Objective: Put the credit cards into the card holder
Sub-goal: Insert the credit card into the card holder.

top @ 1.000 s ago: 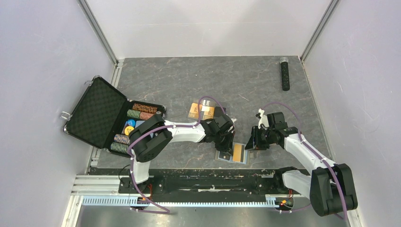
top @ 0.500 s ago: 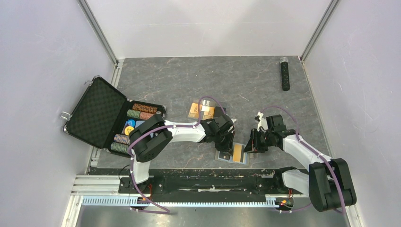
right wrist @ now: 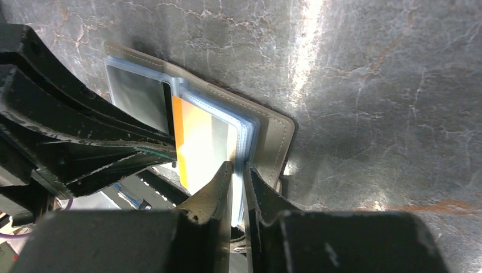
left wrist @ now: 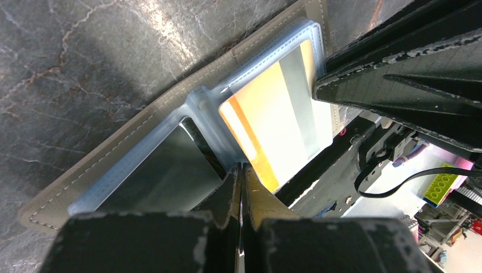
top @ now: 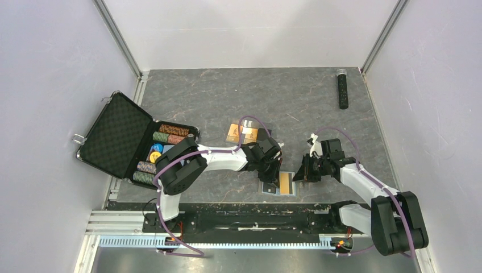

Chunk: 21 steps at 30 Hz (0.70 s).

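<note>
The card holder (top: 271,186) lies open and flat near the table's front edge, taupe outside (right wrist: 273,136) with light blue clear sleeves (left wrist: 199,99). One orange-gold credit card (top: 285,183) sits in its right sleeve (right wrist: 202,142). More credit cards (top: 241,133) lie farther back on the table. My left gripper (left wrist: 241,168) is shut, and its tip rests on the holder's middle fold beside the card (left wrist: 273,131). My right gripper (right wrist: 239,168) stands at the holder's right edge, with its jaws closed narrowly on the blue sleeve edges.
A big black case (top: 122,139) with stacked poker chips (top: 165,136) lies open at the left. A black stick-shaped object (top: 343,88) lies at the back right. The table's front rail (top: 239,207) runs just below the holder. Both arms crowd around the holder.
My right gripper has shifted slightly left onto the holder's right edge, and its jaws have narrowed on the sleeves. The left gripper has stayed put, shut.
</note>
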{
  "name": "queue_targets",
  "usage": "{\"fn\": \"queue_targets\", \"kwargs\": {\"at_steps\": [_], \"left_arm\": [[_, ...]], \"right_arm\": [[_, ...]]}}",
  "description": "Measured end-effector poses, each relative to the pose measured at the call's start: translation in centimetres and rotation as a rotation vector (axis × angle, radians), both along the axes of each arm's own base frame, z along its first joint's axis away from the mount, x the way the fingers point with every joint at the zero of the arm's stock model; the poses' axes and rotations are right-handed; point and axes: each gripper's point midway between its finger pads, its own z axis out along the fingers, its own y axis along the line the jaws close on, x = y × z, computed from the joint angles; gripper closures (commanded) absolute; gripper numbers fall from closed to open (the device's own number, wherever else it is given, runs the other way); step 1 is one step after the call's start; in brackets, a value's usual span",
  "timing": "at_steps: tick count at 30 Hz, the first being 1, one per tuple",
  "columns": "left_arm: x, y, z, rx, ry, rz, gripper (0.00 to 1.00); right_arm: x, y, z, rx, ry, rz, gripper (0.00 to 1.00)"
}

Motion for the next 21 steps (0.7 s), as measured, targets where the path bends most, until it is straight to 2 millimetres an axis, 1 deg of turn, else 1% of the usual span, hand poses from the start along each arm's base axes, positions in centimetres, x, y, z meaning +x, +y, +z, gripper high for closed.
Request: {"fn": "queue_targets", "kwargs": {"at_steps": [6, 12, 19, 21], "left_arm": [[-0.1, 0.2, 0.0, 0.012, 0.006, 0.0, 0.98], [-0.1, 0.2, 0.0, 0.024, 0.003, 0.001, 0.98], [-0.1, 0.2, 0.1, 0.042, -0.016, -0.01, 0.98], [0.0, 0.2, 0.1, 0.046, -0.019, -0.012, 0.97]], "right_arm": [[0.2, 0.5, 0.8, 0.033, -0.022, 0.003, 0.91], [0.1, 1.0, 1.6, 0.07, -0.022, 0.017, 0.8], [-0.2, 1.8, 2.5, 0.119, -0.017, 0.046, 0.82], [-0.3, 1.9, 2.6, 0.133, -0.014, 0.054, 0.81]]}}
